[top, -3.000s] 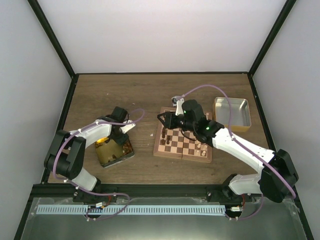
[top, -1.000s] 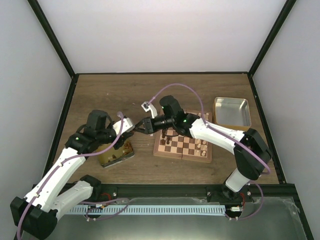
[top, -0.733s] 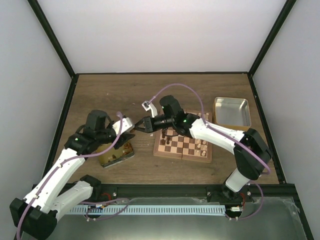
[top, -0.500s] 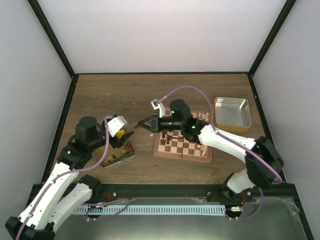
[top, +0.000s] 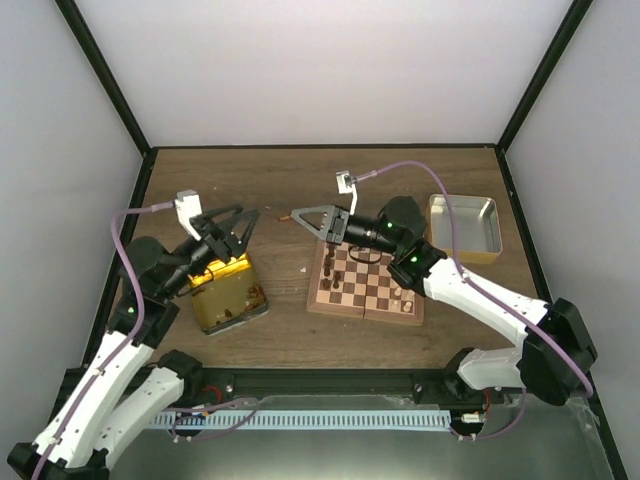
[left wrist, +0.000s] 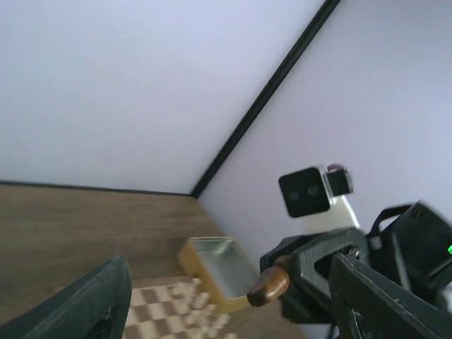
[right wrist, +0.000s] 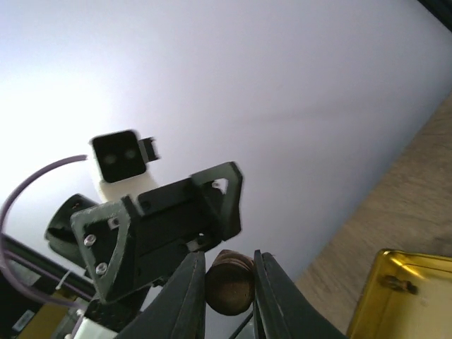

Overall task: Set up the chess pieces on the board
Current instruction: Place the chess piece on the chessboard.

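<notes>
My right gripper (top: 297,216) hangs in the air left of the board (top: 365,298), shut on a dark brown chess piece (right wrist: 229,282). The piece shows between the right fingertips (right wrist: 189,282) and again in the left wrist view (left wrist: 268,284). My left gripper (top: 238,222) is raised above the gold tin (top: 228,297), open and empty, a short gap away from the right one. Its two fingers (left wrist: 85,307) stand wide apart. Dark chess pieces (top: 330,270) stand along the board's left side, pale ones (top: 405,292) at its right.
The gold tin holds a few pieces and lies left of the board. A silver tin (top: 463,225) sits at the board's far right. Black frame posts and pale walls close in the wooden table (top: 220,185).
A second ago both grippers met tip to tip between tin and board. The left gripper has opened and drawn back left; the right gripper has lifted away with the dark piece.
</notes>
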Controlling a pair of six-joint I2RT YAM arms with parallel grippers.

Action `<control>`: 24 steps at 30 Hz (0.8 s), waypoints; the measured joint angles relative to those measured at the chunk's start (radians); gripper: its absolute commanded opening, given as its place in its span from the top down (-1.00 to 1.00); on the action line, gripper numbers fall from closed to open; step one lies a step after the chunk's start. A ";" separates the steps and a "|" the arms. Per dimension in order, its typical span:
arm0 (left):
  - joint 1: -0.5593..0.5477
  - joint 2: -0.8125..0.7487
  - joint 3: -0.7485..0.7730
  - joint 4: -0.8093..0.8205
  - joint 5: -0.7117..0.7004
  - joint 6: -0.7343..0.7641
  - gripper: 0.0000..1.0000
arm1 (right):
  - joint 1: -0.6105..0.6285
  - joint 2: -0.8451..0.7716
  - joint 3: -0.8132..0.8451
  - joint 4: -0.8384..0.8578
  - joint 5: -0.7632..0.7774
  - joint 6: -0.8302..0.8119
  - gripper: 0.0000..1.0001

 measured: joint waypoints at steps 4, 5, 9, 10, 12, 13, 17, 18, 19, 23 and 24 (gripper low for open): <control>0.000 0.062 0.027 0.027 0.023 -0.274 -0.56 | 0.008 0.003 0.000 0.060 -0.033 0.000 0.76; 0.000 0.083 0.029 0.032 0.037 -0.343 -0.55 | 0.013 0.003 0.000 0.066 -0.033 -0.030 0.77; 0.000 0.155 0.028 0.088 0.112 -0.572 -0.48 | 0.036 -0.002 0.001 0.048 0.010 -0.220 0.78; 0.000 0.170 0.028 0.106 0.127 -0.620 -0.45 | 0.037 -0.005 0.001 0.045 0.023 -0.274 0.78; 0.000 0.191 0.028 0.141 0.155 -0.700 -0.36 | 0.039 -0.017 -0.003 0.053 0.047 -0.380 0.78; 0.000 0.198 0.028 0.158 0.167 -0.735 -0.32 | 0.039 -0.026 -0.008 0.063 0.059 -0.439 0.77; 0.000 0.230 0.029 0.223 0.226 -0.853 -0.07 | 0.040 -0.038 -0.016 0.121 0.085 -0.613 0.77; 0.000 0.239 0.029 0.239 0.236 -0.879 -0.03 | 0.041 -0.038 -0.021 0.139 0.085 -0.656 0.76; 0.000 0.248 0.028 0.256 0.247 -0.906 -0.02 | 0.041 -0.037 -0.026 0.152 0.085 -0.695 0.76; 0.000 0.276 0.024 0.338 0.277 -0.987 -0.22 | 0.042 -0.028 -0.042 0.201 0.084 -0.828 0.74; 0.000 0.281 0.023 0.362 0.285 -1.001 -0.24 | 0.042 -0.024 -0.048 0.216 0.084 -0.855 0.74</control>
